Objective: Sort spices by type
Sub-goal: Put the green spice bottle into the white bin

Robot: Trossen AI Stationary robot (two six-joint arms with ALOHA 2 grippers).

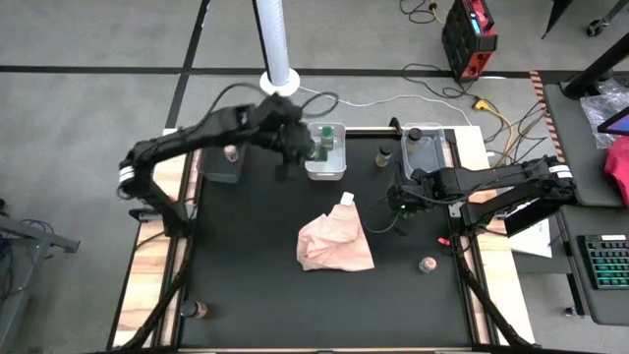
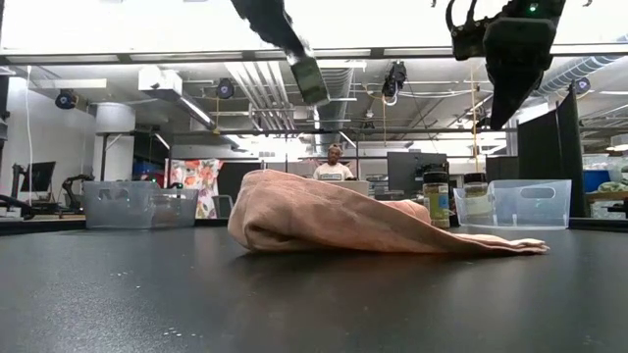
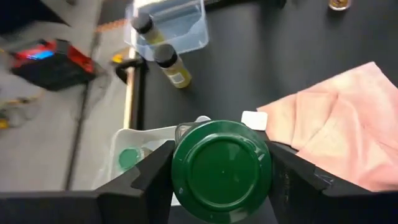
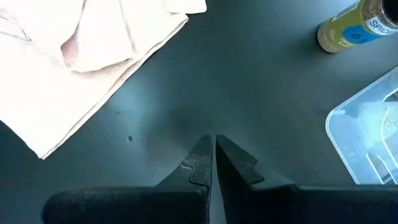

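Here, left tool (image 3: 221, 171) grips a round green-lidded jar (image 3: 221, 169).

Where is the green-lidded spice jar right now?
The green-lidded jar is held in the left gripper, above the middle clear bin at the table's far edge in the high view, beyond the pink cloth.

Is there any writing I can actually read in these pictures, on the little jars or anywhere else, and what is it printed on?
"SPIC": cut-off dark letters on a white part of the blue and yellow label of the small cylindrical spice jar standing on the black table in the right wrist view.
Label on the upright dark-lidded spice jar beside the clear plastic bin: too small to read.
Label on the dark-lidded jar standing by the bin in the left wrist view: blurred, unreadable.
Nothing else legible.
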